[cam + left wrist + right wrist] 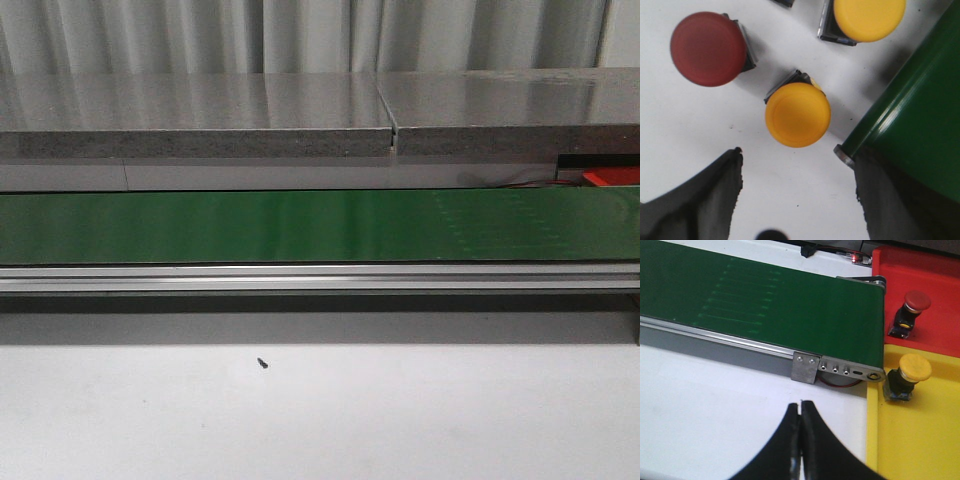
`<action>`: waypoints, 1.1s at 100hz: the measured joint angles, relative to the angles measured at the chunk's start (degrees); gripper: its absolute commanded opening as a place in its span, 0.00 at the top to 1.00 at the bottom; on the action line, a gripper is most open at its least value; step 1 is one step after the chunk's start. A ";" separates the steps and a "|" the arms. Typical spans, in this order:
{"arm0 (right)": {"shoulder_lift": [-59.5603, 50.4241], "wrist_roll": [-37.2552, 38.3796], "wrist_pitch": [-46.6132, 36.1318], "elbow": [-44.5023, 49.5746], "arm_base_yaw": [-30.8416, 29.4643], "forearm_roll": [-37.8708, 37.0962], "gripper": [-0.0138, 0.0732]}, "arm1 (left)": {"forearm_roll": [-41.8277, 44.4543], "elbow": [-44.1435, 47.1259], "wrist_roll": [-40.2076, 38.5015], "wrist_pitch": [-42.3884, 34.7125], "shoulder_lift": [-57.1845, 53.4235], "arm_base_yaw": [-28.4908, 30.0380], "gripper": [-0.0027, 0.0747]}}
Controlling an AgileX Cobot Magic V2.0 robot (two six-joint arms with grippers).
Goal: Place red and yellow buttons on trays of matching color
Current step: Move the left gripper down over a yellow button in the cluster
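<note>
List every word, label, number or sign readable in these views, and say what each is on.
None can be read in any view.
The red button and yellow buttons have plain caps.
The green conveyor belt shows only faint stripe marks, no characters.
The red tray and yellow tray are blank.

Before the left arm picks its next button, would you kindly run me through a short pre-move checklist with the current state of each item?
1. Left gripper open: ok, jaws spread wide.
2. Target centred: ok, the nearer yellow button sits just ahead of the gap between the jaws.
3. Clearance round the target: cannot tell; the conveyor's green belt and its roller end lie close beside one jaw.
4. Neighbours apart: ok, the red button and second yellow button do not touch it.
5. Right gripper free: ok, shut on nothing.
6. Trays sorted so far: ok, red tray holds a red button, yellow tray a yellow one.
</note>
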 measured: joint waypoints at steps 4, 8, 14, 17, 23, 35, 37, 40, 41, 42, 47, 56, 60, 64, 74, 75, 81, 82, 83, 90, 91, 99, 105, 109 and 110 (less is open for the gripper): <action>0.00 0.00 0.00 0.00 0.00 0.00 0.92 | -0.40 -0.18 0.00 -0.11 0.60 0.00 0.38; 0.00 0.00 0.00 0.00 0.00 0.00 0.92 | -0.57 -0.27 0.00 -0.31 1.25 0.00 0.38; 0.00 0.00 0.00 0.00 0.00 0.00 0.92 | -0.82 -0.27 0.00 -0.43 2.28 0.00 0.38; 0.00 0.00 0.00 0.00 0.00 0.00 0.92 | -0.88 -0.27 0.00 -0.52 3.00 0.00 0.38; 0.00 0.00 0.00 0.00 0.00 0.00 0.92 | -0.97 -0.27 0.00 -0.79 3.95 0.00 0.38; 0.00 0.00 0.00 0.00 0.00 0.00 0.92 | -0.97 -0.27 0.00 -2.15 4.85 0.00 0.40; 0.00 0.00 0.00 0.00 0.00 0.00 0.92 | -1.07 -0.27 0.00 -2.43 4.96 0.00 0.41; 0.00 0.00 0.00 0.00 0.00 0.00 0.92 | -1.02 -0.27 0.00 -2.73 4.95 0.00 0.42; 0.00 0.00 0.00 0.00 0.00 0.00 0.92 | -1.02 -0.27 0.00 -2.75 4.95 0.00 0.43; 0.00 0.00 0.00 0.00 0.00 0.00 0.92 | -1.02 -0.27 0.00 -2.88 4.95 0.00 0.44; 0.00 0.00 0.00 0.00 0.00 0.00 0.92 | -1.02 -0.27 0.00 -3.53 4.95 0.00 0.48; 0.00 0.00 -0.09 0.00 0.00 0.00 0.92 | -1.02 -0.27 0.00 -3.96 4.95 0.00 0.57; 0.00 0.00 -0.09 0.00 0.00 0.00 0.92 | -1.02 -0.27 0.00 -4.05 4.95 0.00 0.62; 0.00 0.00 -0.09 0.00 0.00 0.00 0.92 | -1.02 -0.27 0.00 -4.05 4.95 0.00 0.65; 0.00 0.00 -0.09 0.00 0.00 0.00 0.92 | -1.02 -0.27 -0.10 -4.09 4.95 0.00 0.68; 0.00 0.00 -0.09 0.00 0.00 0.00 0.92 | -1.10 -0.27 -0.10 -4.09 4.95 0.00 0.68; 0.00 0.00 -0.09 0.00 0.00 0.00 0.92 | -1.10 -0.27 -0.10 -4.09 4.95 0.00 0.68; 0.00 0.00 -0.09 0.00 0.00 0.00 0.92 | -1.10 -0.27 -0.10 -4.09 4.95 0.00 0.68; 0.00 0.00 -0.09 0.00 0.00 0.00 0.92 | -1.10 -0.27 -0.10 -4.09 4.95 0.00 0.68; 0.00 0.00 -0.09 0.00 0.00 0.00 0.92 | -1.16 -0.27 -0.10 -4.09 4.95 0.00 0.68; 0.00 0.00 -0.09 0.00 0.00 0.00 0.92 | -1.16 -0.27 -0.10 -4.09 4.95 0.00 0.68; 0.00 0.00 -0.09 0.00 0.00 0.00 0.92 | -1.16 -0.27 -0.10 -4.09 4.82 0.00 0.68; 0.00 0.00 -0.09 0.00 0.00 0.00 0.92 | -1.16 -0.27 -0.10 -4.09 4.06 0.00 0.68; 0.00 0.00 -0.09 0.00 0.00 0.00 0.92 | -1.16 -0.27 -0.10 -4.09 3.03 0.00 0.68; 0.00 0.00 -0.09 0.00 0.00 0.00 0.92 | -1.16 -0.27 -0.10 -4.09 2.61 0.00 0.68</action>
